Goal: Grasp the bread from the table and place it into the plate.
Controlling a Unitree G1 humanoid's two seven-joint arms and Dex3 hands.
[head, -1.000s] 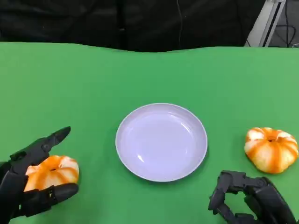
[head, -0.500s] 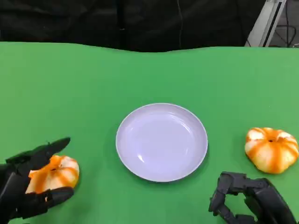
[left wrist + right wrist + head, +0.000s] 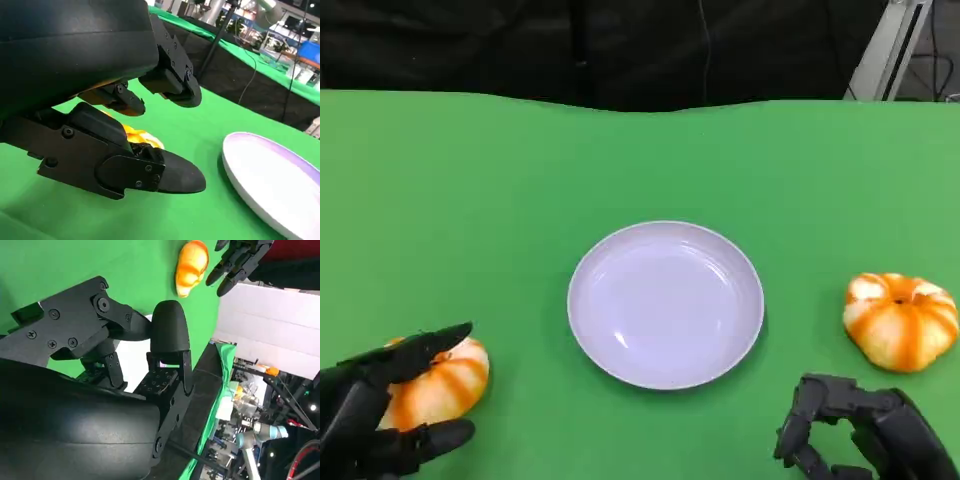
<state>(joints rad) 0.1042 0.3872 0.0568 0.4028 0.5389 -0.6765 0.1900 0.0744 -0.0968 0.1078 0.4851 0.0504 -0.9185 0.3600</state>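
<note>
An orange-and-white striped bread (image 3: 445, 380) lies at the table's near left. My left hand (image 3: 375, 410) is open around it, fingers lying over its top and thumb by its near side. In the left wrist view the bread (image 3: 137, 136) shows between the thumb and the fingers (image 3: 170, 85) above it. The white plate (image 3: 665, 305) sits in the middle of the green table, with nothing in it. My right hand (image 3: 860, 435) hovers at the near right with fingers curled in on nothing.
A second striped bread (image 3: 900, 320) lies right of the plate, just beyond my right hand. The green cloth ends at a dark backdrop along the far edge (image 3: 640, 100). A metal stand (image 3: 885, 50) rises at the far right.
My left hand's fingers have come down onto the bread. The bread has shifted slightly toward me. The right hand has drifted slightly toward me.
</note>
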